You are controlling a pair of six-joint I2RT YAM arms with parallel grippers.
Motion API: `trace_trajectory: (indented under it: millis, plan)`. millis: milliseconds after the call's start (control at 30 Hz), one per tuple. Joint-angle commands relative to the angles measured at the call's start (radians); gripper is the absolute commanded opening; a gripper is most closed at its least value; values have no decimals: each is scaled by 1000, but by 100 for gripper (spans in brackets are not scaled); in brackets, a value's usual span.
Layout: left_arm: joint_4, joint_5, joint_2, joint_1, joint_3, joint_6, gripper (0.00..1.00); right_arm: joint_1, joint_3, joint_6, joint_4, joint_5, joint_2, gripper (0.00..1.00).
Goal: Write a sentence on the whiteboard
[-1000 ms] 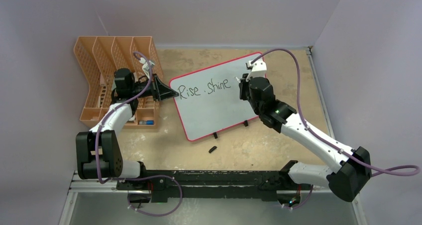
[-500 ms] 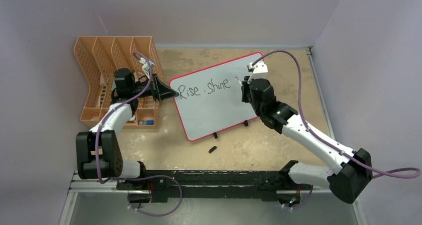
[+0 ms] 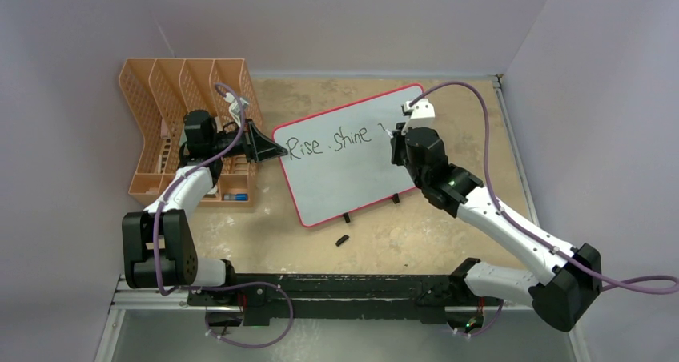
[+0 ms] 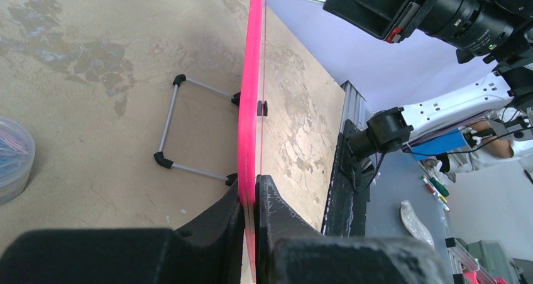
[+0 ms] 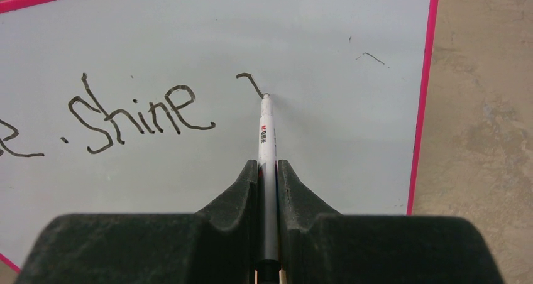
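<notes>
Extending the sentence, a newly added stroke.

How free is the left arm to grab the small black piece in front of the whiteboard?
Probably not: the left gripper is shut on the whiteboard edge. Bare tabletop otherwise leads to the black piece.

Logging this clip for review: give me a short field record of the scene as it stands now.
whiteboard: stands on the table, pink rim
sentence: "Rise . shine" plus one hooked stroke
left gripper: jaws shut on the whiteboard's edge
right gripper: jaws shut on the marker
marker: tip on the board at the stroke's end
rack: orange mesh, left of the board
</notes>
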Motion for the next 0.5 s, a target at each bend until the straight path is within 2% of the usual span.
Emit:
trace_trajectory:
  millis: [0,467]
  plan:
    - [-3,-27,-13,-11,28,35,0,-9,34,-5,45,33,-7,0]
    - [-3,-24,-13,-11,29,36,0,-25,49,-18,105,24,18,0]
